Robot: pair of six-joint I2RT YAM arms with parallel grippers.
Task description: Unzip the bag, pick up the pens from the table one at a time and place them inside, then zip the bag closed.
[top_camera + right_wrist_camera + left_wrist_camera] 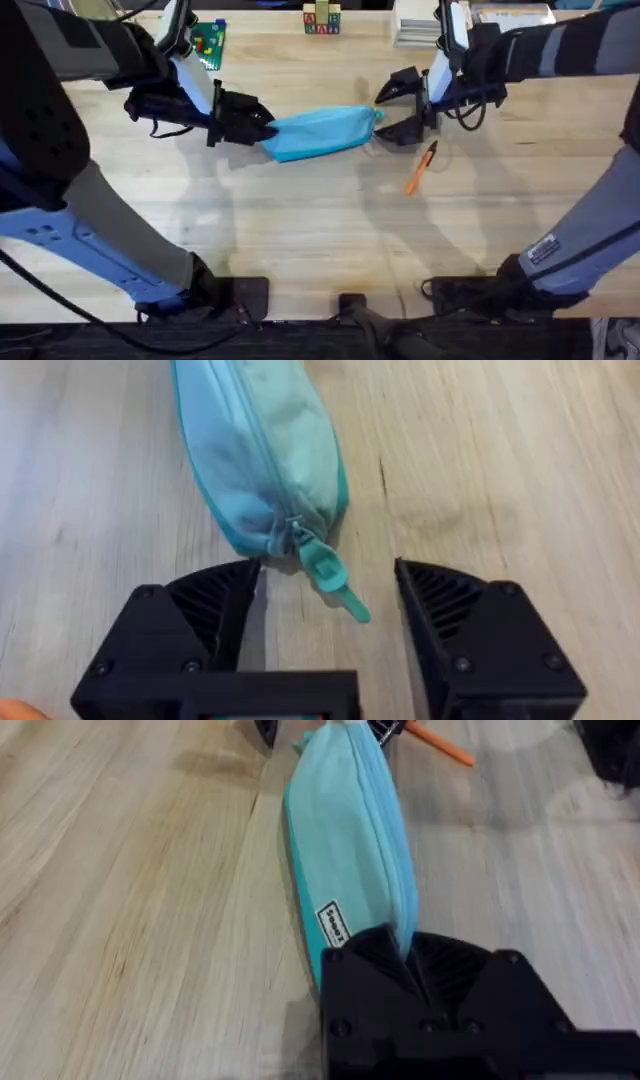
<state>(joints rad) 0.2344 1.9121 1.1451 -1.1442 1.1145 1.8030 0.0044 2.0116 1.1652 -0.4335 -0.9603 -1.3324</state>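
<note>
One bag (320, 132) lengthwise between claws, zipper-pull rightward

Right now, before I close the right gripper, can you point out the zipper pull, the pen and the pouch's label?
zipper pull (330, 575): right wrist view, on the flat teal tab.
pen (421, 167): overhead view, middle of the orange barrel.
label (334, 921): left wrist view, centre of the white tag on the pouch's side.

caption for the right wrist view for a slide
Open right gripper straddling the zipper pull at the end of the closed light blue bag.
</note>
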